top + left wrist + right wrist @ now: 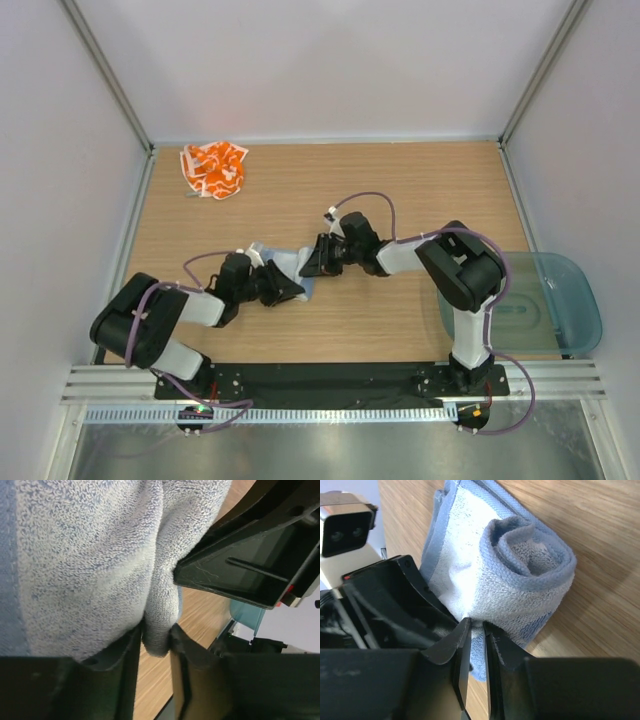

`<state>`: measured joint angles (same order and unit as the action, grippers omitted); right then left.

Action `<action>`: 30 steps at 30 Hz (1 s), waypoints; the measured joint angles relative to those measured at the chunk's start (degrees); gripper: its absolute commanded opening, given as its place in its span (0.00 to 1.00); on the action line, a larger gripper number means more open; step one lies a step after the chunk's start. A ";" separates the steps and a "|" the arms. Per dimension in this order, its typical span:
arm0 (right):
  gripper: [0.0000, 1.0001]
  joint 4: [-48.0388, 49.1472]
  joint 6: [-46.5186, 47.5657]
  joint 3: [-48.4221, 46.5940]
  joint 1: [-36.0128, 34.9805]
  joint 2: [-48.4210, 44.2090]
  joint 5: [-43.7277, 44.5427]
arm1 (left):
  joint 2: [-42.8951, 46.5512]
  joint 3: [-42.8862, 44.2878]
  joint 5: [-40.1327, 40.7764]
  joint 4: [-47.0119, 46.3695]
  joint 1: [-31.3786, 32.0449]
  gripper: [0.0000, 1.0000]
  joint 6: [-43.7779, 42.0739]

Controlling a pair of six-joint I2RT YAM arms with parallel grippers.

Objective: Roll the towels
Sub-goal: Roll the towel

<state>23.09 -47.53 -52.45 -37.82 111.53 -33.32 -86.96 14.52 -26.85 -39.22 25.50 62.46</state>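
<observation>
Mid-roll on grey-blue towel (520,580): left gripper (157,640) and right gripper (476,640) each pinched its cloth, roll between them. Next probably needed tightening. Orange towel (213,170) crumpled, well beyond left gripper.

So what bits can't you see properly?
- Blue towel, top view: the left claw and right claw cover most of it, so the roll is hidden.
- Blue towel, left wrist view: cut off by the top and left edges.
- Orange towel, top view: too small to tell its folds.
- Tray, top view: its left side is behind the right arm.
</observation>
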 measured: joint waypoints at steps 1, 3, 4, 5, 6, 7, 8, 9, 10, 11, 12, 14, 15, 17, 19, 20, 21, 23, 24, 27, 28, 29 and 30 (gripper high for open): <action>0.23 -0.48 0.33 -0.17 -0.07 0.00 0.33 | 1.05 0.39 0.46 2.12 0.02 0.39 -0.59; 0.23 -1.46 0.87 -0.55 -0.13 0.00 0.98 | 3.76 1.18 1.60 5.99 0.37 0.47 -2.25; 0.22 -2.01 1.18 -0.76 -0.22 0.00 1.40 | 5.55 1.77 2.49 8.57 0.76 0.48 -3.23; 0.22 -2.47 1.44 -0.98 -0.31 -0.02 1.86 | 7.34 2.43 3.96 11.37 1.38 0.50 -4.17; 0.22 -3.04 1.75 -1.27 -0.39 -0.02 2.27 | 8.79 3.32 5.25 14.53 2.01 0.51 -5.18; 0.21 -3.85 2.10 -1.64 -0.59 -0.02 2.62 | 10.16 4.46 6.91 18.25 2.84 0.51 -6.27; 0.21 -4.59 2.43 -2.05 -0.81 -0.04 3.02 | 11.56 5.68 8.66 21.79 3.72 0.51 -7.45; 0.21 -5.27 2.67 -2.43 -1.01 -0.04 3.37 | 12.59 6.69 9.94 24.35 4.39 0.51 -8.11; 0.21 -6.12 3.04 -2.93 -1.27 -0.04 3.85 | 13.86 8.17 11.80 27.87 5.29 0.51 -9.25; 0.21 -7.04 3.41 -3.45 -1.60 -0.04 4.31 | 15.17 9.57 13.79 31.01 6.29 0.51 -10.47; 0.21 -8.17 3.80 -4.13 -1.95 -0.04 5.01 | 16.55 10.95 16.13 34.10 7.50 0.51 -11.41; 0.21 -9.75 4.20 -5.11 -2.40 -0.04 6.08 | 19.08 13.88 20.76 39.54 10.56 0.51 -13.73; 0.20 -10.62 4.33 -5.60 -2.64 -0.04 6.56 | 19.96 15.28 23.47 41.66 12.55 0.51 -14.93; 0.20 -12.26 4.57 -6.51 -3.02 -0.04 7.45 | 20.59 18.51 28.83 45.40 17.59 0.49 -17.51; 0.20 -13.79 4.72 -7.28 -3.21 -0.04 7.93 | 19.80 21.46 33.33 48.24 22.12 0.48 -19.78; 0.20 -14.36 4.76 -7.56 -3.28 -0.04 8.13 | 19.02 22.71 35.21 49.40 23.96 0.47 -20.94; 0.20 -14.88 4.76 -7.80 -3.32 -0.04 8.28 | 17.92 23.80 37.27 50.51 25.75 0.47 -21.70; 0.20 -15.61 4.79 -8.15 -3.34 -0.04 8.39 | 14.86 26.03 41.77 52.63 28.76 0.46 -23.34; 0.20 -15.87 4.79 -8.24 -3.37 -0.04 8.44 | 13.05 27.02 43.78 53.57 30.16 0.46 -24.11; 0.20 -16.35 4.79 -8.41 -3.37 -0.04 8.44 | 8.07 29.59 48.52 55.84 32.96 0.46 -25.66; 0.20 -16.37 4.79 -8.41 -3.37 -0.04 8.44 | 6.54 30.34 49.88 56.37 33.66 0.46 -26.16; 0.20 -16.44 4.79 -8.44 -3.37 -0.04 8.44 | 4.90 31.12 51.32 56.96 34.14 0.46 -26.80; 0.20 -16.48 4.79 -8.44 -3.37 -0.04 8.41 | 3.80 31.58 52.28 57.29 34.32 0.46 -27.15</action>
<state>6.61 -42.74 -60.88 -41.19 111.48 -24.91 -83.15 46.11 25.43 18.06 59.81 35.31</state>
